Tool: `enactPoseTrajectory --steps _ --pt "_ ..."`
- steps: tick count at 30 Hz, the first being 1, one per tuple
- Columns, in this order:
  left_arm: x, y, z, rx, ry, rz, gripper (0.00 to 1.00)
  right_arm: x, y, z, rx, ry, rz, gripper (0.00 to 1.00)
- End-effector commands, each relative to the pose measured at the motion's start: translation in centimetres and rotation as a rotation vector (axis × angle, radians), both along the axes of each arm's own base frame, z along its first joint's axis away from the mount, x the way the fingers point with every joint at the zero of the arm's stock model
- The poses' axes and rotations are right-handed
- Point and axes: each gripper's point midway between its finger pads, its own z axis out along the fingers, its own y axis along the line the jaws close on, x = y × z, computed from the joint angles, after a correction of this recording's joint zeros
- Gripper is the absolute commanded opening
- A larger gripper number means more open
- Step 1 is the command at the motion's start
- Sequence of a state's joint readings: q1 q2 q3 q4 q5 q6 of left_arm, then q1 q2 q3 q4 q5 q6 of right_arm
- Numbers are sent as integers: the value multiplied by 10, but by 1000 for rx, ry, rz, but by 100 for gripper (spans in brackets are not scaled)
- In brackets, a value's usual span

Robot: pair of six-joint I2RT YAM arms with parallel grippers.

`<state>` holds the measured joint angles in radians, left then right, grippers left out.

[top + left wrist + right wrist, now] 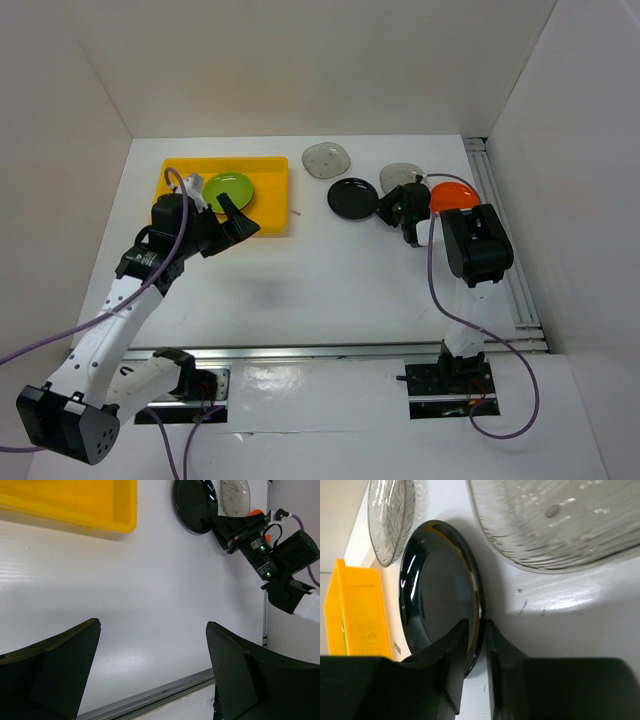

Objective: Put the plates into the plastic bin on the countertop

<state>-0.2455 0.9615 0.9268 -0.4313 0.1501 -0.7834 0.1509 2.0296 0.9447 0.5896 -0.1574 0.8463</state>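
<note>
The yellow bin [268,170] stands at the back left with a lime green plate [228,190] inside. My left gripper [240,222] hovers open and empty over the bin's near right corner; in its wrist view [152,625] the bin [75,505] is at the top left. A glossy black plate [350,198] lies on the countertop [320,280] right of the bin. My right gripper [385,208] is shut on its right rim, one finger above and one below the rim, in the right wrist view [476,635]. The black plate [440,600] fills that view's middle.
Two translucent grey plates lie behind the black one, one [327,159] at the back and one [400,177] by the right gripper. An orange plate [452,195] sits partly under the right arm. White walls enclose the countertop, with a metal rail [500,230] along the right.
</note>
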Motion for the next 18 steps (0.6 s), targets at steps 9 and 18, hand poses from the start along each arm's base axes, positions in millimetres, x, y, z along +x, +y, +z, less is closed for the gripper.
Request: enactPoseTrajectory --steps 9,18 --pt "-2 0 -5 43 -25 -15 100 -63 0 -17 -90 258 -53 0" --pt "30 -91 -11 67 -57 -235 100 -135 54 77 -294 1 133 0"
